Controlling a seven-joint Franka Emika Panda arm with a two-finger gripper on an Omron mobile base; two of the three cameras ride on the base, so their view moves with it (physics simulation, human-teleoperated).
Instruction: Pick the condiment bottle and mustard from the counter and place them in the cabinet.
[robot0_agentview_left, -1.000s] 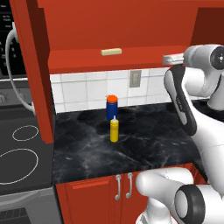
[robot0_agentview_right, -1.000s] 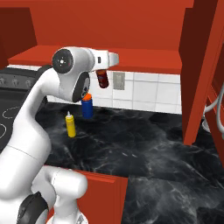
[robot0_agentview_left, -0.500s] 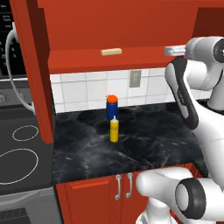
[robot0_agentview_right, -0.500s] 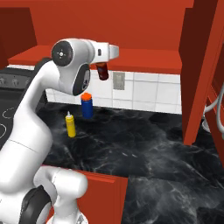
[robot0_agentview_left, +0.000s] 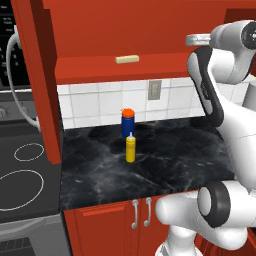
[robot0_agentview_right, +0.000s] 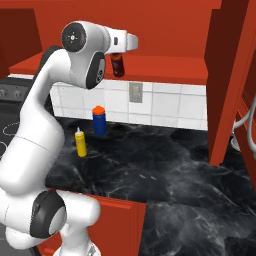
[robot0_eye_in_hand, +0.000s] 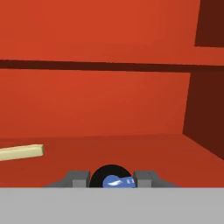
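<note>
My gripper (robot0_agentview_right: 118, 54) is shut on the condiment bottle (robot0_agentview_right: 118, 65), a small dark brown-red bottle held up in front of the cabinet's open shelf (robot0_agentview_right: 165, 68). In the hand view its black cap (robot0_eye_in_hand: 111, 176) sits between my fingertips (robot0_eye_in_hand: 77, 178), with the red shelf floor (robot0_eye_in_hand: 131, 151) just beyond. The mustard (robot0_agentview_left: 130, 149) (robot0_agentview_right: 80, 143), a yellow squeeze bottle, stands upright on the black marble counter (robot0_agentview_left: 160, 167) (robot0_agentview_right: 165, 165), well below and apart from the gripper.
A blue canister with an orange lid (robot0_agentview_left: 128, 122) (robot0_agentview_right: 99, 120) stands just behind the mustard. A beige stick (robot0_agentview_left: 127, 59) (robot0_eye_in_hand: 22, 152) lies on the shelf (robot0_agentview_left: 90, 69). The tall red door (robot0_agentview_left: 36, 80) (robot0_agentview_right: 234, 75) hangs open. A stove (robot0_agentview_left: 25, 175) adjoins the counter.
The arm has lifted the condiment bottle from below the shelf's edge up to shelf height. The mustard and the blue canister have not moved.
</note>
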